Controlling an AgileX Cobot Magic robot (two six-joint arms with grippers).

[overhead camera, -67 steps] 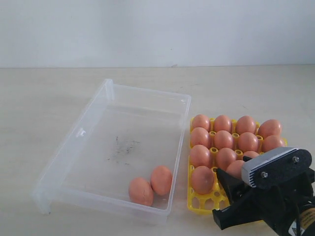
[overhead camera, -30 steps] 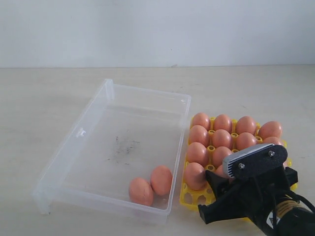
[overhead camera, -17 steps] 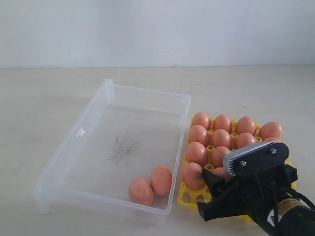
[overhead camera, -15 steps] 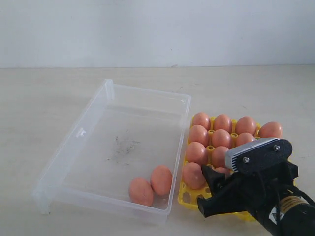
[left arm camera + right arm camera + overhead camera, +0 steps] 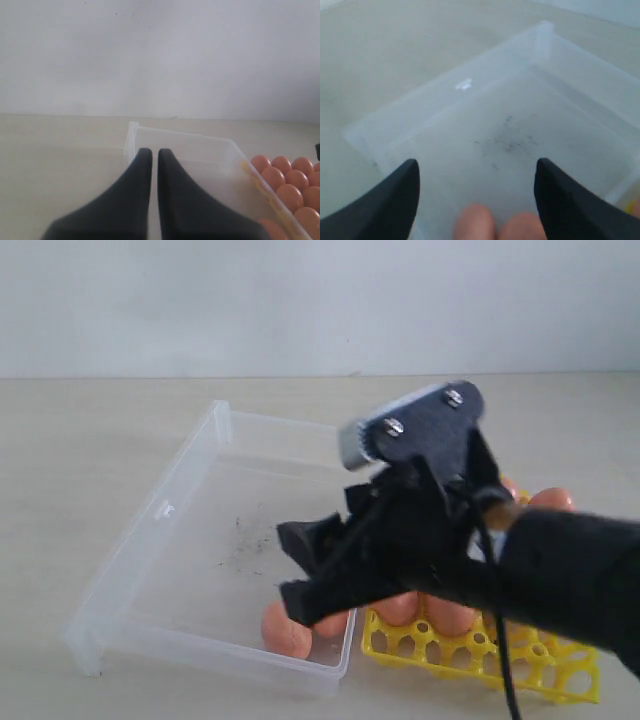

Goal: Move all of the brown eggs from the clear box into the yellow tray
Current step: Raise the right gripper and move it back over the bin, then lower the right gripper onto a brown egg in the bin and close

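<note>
Though half hidden by right gripper (image 5: 292, 570), brown eggs (image 5: 283, 632) in clear box (image 5: 150, 520)

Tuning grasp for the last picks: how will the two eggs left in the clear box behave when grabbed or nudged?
The eggs look smooth and oval, so probably roll on the clear box floor if nudged. They seem to touch, so gripping one likely shoves the other. Shells probably brittle: squeeze gently.
</note>
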